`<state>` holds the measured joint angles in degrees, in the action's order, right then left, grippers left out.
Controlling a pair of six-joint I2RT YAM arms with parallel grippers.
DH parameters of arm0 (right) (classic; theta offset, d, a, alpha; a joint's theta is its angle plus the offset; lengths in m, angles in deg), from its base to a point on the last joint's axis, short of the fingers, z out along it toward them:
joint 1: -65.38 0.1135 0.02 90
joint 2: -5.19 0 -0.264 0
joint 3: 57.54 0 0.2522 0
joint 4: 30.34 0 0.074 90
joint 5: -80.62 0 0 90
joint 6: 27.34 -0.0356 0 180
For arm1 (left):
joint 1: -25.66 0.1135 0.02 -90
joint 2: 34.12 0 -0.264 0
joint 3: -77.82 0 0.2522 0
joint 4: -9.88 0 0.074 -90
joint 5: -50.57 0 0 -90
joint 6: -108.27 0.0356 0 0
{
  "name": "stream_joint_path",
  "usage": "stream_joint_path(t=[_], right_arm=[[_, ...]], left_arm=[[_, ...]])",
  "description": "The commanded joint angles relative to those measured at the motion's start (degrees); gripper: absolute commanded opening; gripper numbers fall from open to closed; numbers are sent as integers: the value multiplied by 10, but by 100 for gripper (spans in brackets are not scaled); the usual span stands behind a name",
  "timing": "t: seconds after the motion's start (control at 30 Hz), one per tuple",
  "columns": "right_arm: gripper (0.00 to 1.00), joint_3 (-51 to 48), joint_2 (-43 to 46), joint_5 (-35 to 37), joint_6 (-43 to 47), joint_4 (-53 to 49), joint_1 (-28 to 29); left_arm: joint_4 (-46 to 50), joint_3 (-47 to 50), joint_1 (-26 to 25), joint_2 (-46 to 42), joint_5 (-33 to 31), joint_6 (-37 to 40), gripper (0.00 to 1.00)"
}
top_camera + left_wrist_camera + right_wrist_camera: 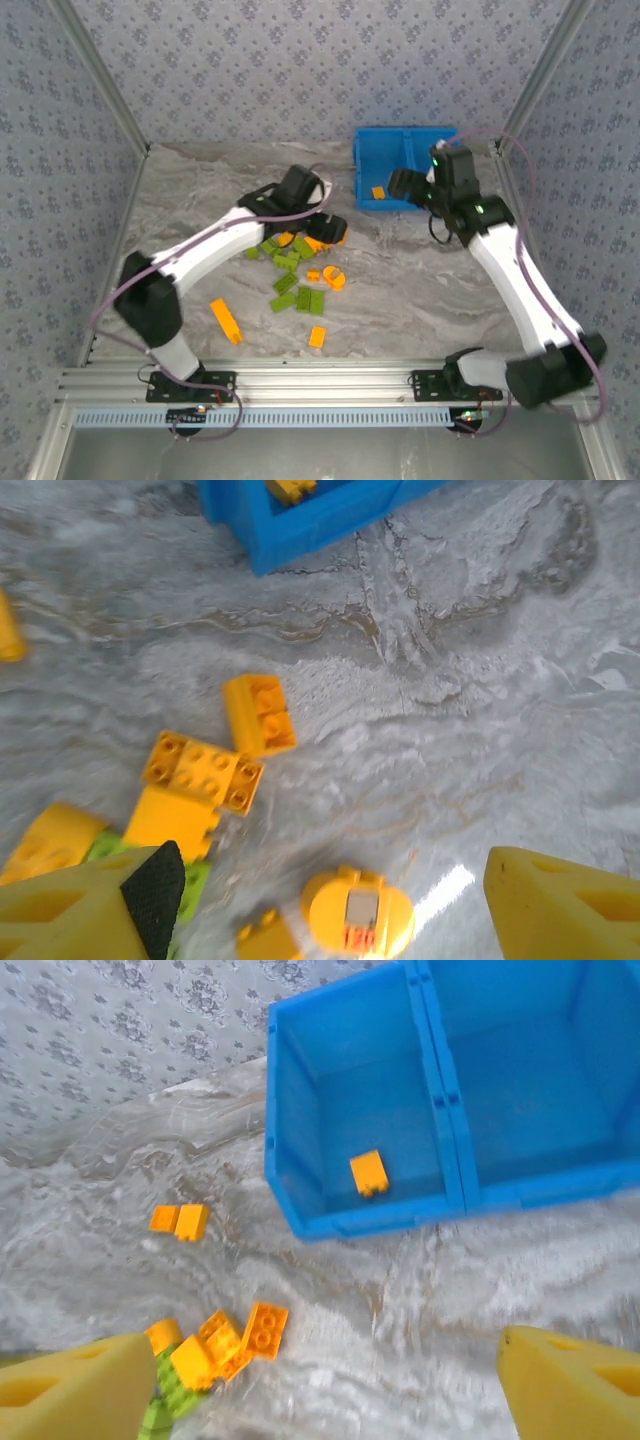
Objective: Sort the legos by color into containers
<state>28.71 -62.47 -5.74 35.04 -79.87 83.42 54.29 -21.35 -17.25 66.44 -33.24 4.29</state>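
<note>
the left gripper hangs over the legos with its fingers spread wide and empty, and it is clearly the nearer arm. a rounded orange piece lies on the table, well below its fingers. the blue bin is off to the right, with one orange brick in its left compartment. the right gripper hovers beside the bin, wide and holding nothing.

Bright, even light; left wrist view blurred.
</note>
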Motion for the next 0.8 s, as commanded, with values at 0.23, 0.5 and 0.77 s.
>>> stream_joint_path(t=[0.23, 0.5, 0.77], right_arm=[[100, -134, 189, 3, -58, -130, 25], [100, -127, 222, 17, -43, -152, 25], [100, -109, 267, 29, -58, -173, 24]], left_arm=[[101, -202, -6, 249, -52, -42, 68], [118, -260, -5, 332, -50, -37, 45], [120, -294, -19, 294, -39, -46, 26]])
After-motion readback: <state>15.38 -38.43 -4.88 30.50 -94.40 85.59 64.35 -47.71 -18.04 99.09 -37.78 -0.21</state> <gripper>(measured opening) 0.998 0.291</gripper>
